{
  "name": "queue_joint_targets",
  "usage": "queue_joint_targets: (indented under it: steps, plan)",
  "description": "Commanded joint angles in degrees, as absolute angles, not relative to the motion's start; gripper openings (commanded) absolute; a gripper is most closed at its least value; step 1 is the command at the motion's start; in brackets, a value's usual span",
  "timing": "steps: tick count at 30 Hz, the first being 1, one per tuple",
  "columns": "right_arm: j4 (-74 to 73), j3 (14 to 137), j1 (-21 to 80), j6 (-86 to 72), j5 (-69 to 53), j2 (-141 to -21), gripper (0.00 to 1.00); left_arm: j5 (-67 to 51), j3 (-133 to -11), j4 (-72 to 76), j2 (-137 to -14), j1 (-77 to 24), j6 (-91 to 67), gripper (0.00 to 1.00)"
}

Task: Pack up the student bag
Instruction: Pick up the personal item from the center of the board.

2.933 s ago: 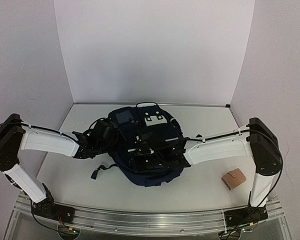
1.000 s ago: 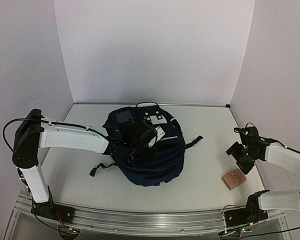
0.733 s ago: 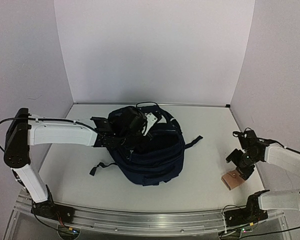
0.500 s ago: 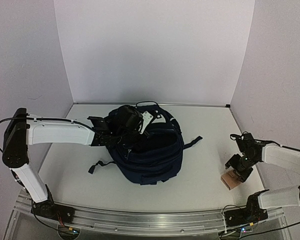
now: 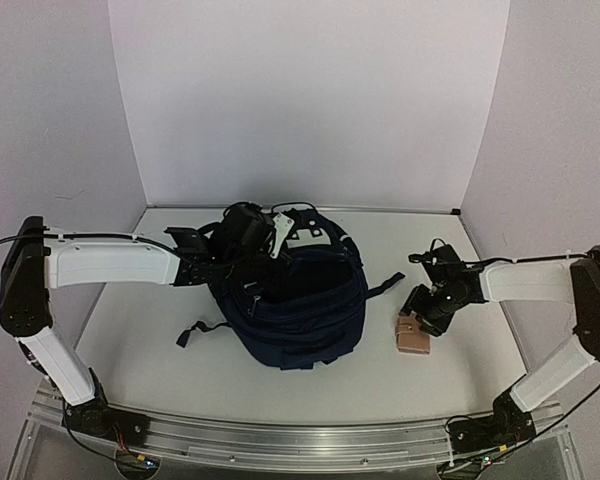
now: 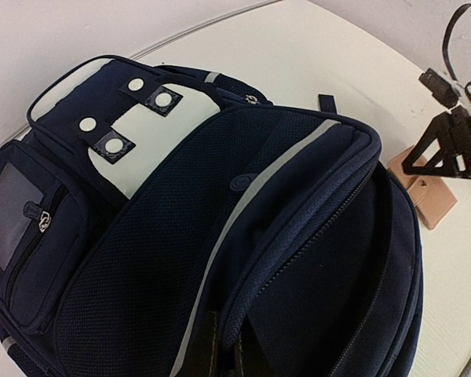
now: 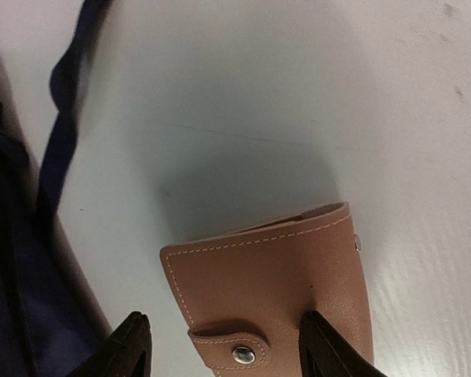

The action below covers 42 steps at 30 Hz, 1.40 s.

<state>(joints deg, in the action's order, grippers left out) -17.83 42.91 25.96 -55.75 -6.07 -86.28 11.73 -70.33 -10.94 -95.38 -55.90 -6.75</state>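
The student bag (image 5: pixel 300 310) lies slumped in the middle of the frame, its mouth gaping. It looks soft and floppy, so I'd judge the stitched zipper rim the firmest place to hold. The left gripper (image 6: pixel 224 355) is clenched on exactly that lip. Right of the bag, the right gripper (image 7: pixel 224 339) is open over a tan wallet (image 7: pixel 275 290).

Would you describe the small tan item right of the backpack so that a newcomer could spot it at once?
Start from the big navy student bag in the middle of the white table. To its right, past its loose strap, a small wallet sits under the open right pincer. It is the only tan leather thing there, with pale stitching and a metal snap.
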Motion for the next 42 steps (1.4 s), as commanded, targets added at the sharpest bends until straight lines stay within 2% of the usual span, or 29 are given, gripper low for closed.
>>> queue_joint_targets:
  steps: [1,6,9,14,19,26,30,37,42]
  plan:
    - [-12.11,47.92,27.94,-53.96,-5.29,-91.86,0.62,12.97,-70.02,-10.21,-91.04,-53.06,-12.71,0.00]
    - [-15.90,51.25,27.55,-49.60,-0.71,-89.52,0.65,11.54,-69.70,-11.89,-90.56,-52.13,-16.09,0.00]
    - [-18.81,48.55,24.43,-47.06,-0.43,-86.63,0.67,10.31,-69.75,-12.06,-89.95,-51.85,-17.17,0.00]
    - [-18.66,41.81,20.27,-42.24,-5.36,-81.88,0.69,7.62,-70.44,-12.11,-89.12,-51.41,-17.19,0.00]
    - [-15.31,38.40,19.70,-35.22,-14.82,-80.02,0.66,6.87,-70.96,-12.94,-88.82,-50.95,-17.35,0.00]
    - [-13.18,38.30,18.56,-29.22,-21.39,-85.12,0.56,6.33,-70.93,-13.08,-88.23,-50.88,-18.57,0.00]
    - [-12.13,38.85,18.15,-27.54,-22.06,-88.22,0.46,5.80,-70.93,-13.33,-87.77,-50.88,-18.91,0.00]
    - [-10.25,38.50,16.96,-26.21,-23.33,-90.18,0.37,4.89,-70.84,-13.94,-87.10,-50.85,-18.69,0.00]
    - [-9.32,38.20,16.77,-27.13,-24.94,-89.84,0.17,3.54,-71.08,-13.93,-86.98,-50.80,-18.06,0.00]
